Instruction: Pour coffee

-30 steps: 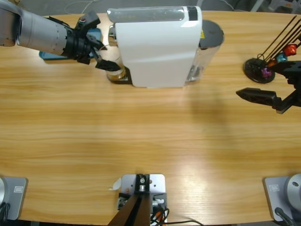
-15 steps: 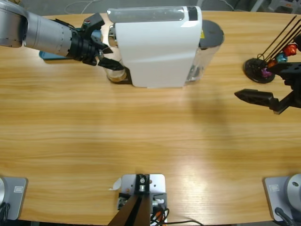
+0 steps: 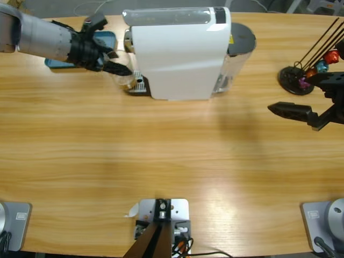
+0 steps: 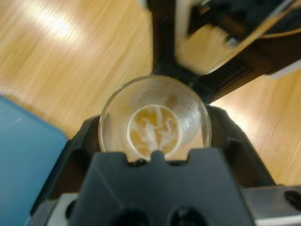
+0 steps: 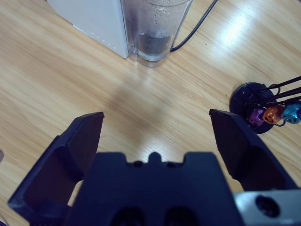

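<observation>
High view first: a long wooden table [image 3: 161, 156] is seen from above, with a white coffee machine [image 3: 180, 51] set near its far edge. The left arm [image 3: 37, 37] is brought in from the upper left corner, and the left gripper [image 3: 114, 65] is closed around a small clear glass [image 3: 124, 79] just beside the machine's left end, next to its black drip base [image 3: 138, 86]. A blue tray [image 3: 102, 38] is partly hidden behind that arm. At the right edge the right gripper [image 3: 309, 105] is held above bare wood with its jaws spread apart, nothing between them. Near it a black capsule stand [image 3: 294, 79] is placed, with coloured capsules [image 3: 322, 64] on thin wire stems.

Left wrist view: the glass [image 4: 155, 120] is shown from above, clamped between the two black jaws. The coffee [image 4: 153, 132] is seen as a thin light-brown pool at the bottom of the glass, streaked with pale foam. The machine's black base [image 4: 188, 42] is seen beyond the rim, and the blue tray [image 4: 23, 155] at the lower left.

Right wrist view: the right gripper [image 5: 157, 129] is held wide open over the wood. The machine's white body [image 5: 94, 19] and its clear water tank [image 5: 153, 28] are seen at the top, with a black cable [image 5: 197, 26] trailing away from the tank. The capsule stand [image 5: 251, 106] is seen at the right, with purple, orange and blue capsules [image 5: 273, 114].
</observation>
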